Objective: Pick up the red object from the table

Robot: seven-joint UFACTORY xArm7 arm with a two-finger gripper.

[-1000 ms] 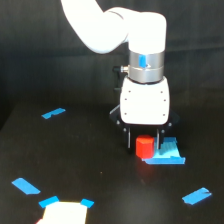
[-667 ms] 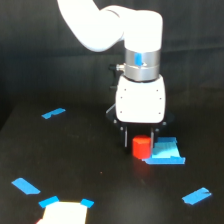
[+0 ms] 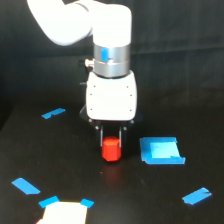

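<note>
My pincer (image 3: 111, 136) hangs upright over the table (image 3: 75, 165), its two dark fingers (image 3: 101, 135) bracketing the top of the red block (image 3: 111, 150). The block shows between them near the centre of the view, just to the exterior view's left of the blue pad (image 3: 160, 151). The fingers appear clamped on the block, and it seems raised slightly off the surface, though I cannot tell this for certain. To do this step well, I should rise straight up, keep the wrist vertical and avoid jerks so that the block does not slip. Block: stubby, roughly cylindrical, matte orange-red solid. Table: flat matte black, marked with thin blue tape strips (image 3: 53, 113).
</note>
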